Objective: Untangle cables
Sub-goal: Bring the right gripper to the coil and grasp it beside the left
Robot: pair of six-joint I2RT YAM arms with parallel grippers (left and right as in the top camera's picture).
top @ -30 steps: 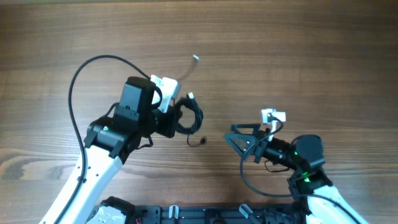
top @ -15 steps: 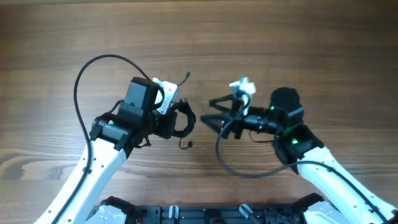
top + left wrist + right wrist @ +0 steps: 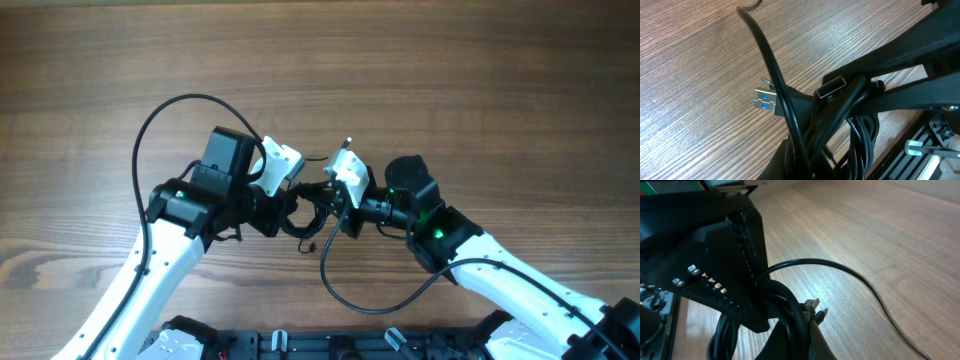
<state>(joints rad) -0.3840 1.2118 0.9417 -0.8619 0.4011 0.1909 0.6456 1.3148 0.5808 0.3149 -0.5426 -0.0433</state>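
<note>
The cables are a bunch of thin black cords held between both grippers above the table's middle. My left gripper is shut on the bunch from the left. My right gripper is shut on it from the right, almost touching the left one. One cord rises to a pale tip, and a small plug end dangles below. In the left wrist view a blue-tongued USB plug sticks out of the cables at my left gripper. In the right wrist view two plug ends poke from the cables at my right gripper.
The wooden table lies all round. The left arm's thick black wire arches to the upper left, and the right arm's wire loops below the grippers. A black rail runs along the near edge.
My right arm swung in from the lower right to the bunch and its jaws closed on the cables. My left gripper shifted slightly toward the near edge, still holding the bunch.
</note>
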